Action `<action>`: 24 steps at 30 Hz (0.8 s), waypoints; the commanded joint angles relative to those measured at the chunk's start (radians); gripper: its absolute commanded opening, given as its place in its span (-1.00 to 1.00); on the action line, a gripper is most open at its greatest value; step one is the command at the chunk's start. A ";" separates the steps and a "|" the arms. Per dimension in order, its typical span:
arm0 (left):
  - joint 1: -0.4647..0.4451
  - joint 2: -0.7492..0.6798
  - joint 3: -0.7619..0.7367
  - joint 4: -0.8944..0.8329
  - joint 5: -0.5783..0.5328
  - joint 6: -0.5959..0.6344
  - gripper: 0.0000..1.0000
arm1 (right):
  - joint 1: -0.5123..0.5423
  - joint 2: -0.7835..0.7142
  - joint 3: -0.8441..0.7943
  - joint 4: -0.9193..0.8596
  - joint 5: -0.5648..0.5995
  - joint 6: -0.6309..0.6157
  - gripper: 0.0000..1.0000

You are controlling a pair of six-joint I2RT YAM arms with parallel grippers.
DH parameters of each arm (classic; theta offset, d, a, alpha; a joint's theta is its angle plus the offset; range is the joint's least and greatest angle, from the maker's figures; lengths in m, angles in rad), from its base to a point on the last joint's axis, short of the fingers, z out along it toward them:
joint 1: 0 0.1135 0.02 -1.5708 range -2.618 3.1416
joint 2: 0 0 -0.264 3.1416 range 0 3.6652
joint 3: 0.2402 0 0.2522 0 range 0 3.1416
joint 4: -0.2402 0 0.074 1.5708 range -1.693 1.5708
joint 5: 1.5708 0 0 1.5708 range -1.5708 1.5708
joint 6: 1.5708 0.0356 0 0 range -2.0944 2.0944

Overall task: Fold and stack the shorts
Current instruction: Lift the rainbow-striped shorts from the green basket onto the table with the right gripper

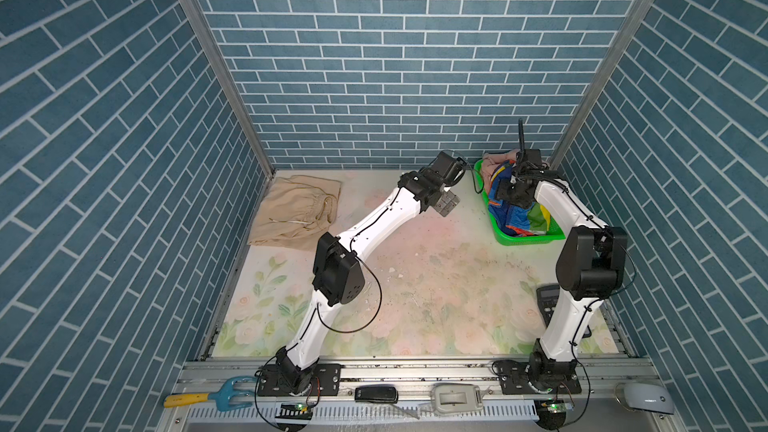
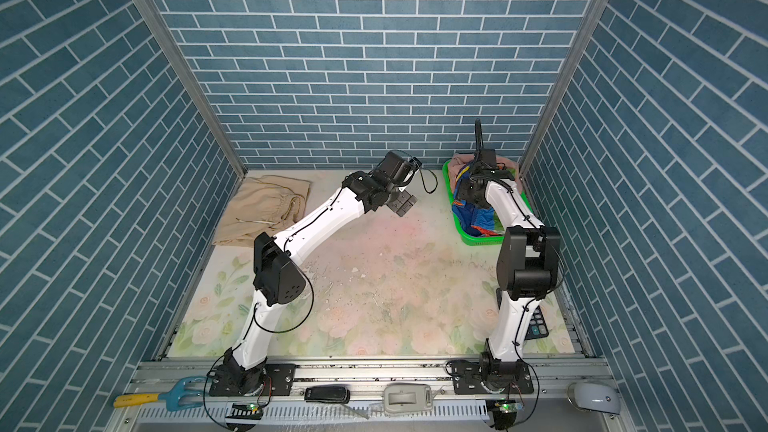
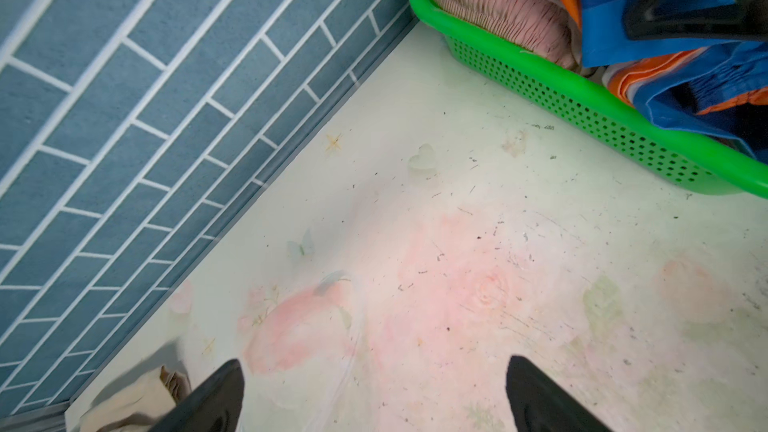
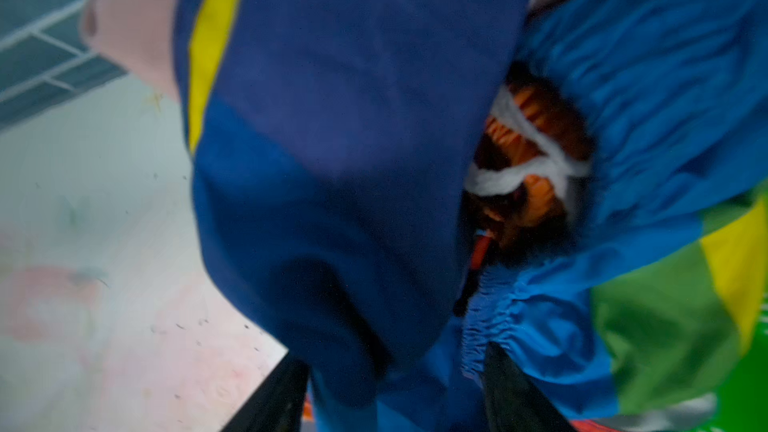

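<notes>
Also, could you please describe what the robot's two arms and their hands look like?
Both arms match: the left arm and right arm have smooth white link shells between bulky black joint housings, on black base plates. Thin black cables loop outside along them. The left hand and right hand have black, tapering fingers.

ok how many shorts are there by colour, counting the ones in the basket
beige shorts: 1
rainbow shorts: 1
pink shorts: 1
total: 3
</notes>
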State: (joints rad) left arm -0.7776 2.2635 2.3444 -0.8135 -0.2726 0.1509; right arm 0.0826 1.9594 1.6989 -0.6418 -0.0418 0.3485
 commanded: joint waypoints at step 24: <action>0.239 -0.418 -0.374 0.057 0.145 -0.259 0.99 | 0.416 -0.065 0.905 -0.250 -0.225 -0.126 -1.00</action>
State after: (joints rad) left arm -0.5972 1.9202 2.0274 -0.8017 -0.1970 -0.0391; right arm 0.4747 1.8881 2.4886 -0.8341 -0.2161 0.2817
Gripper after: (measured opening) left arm 0.996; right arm 0.057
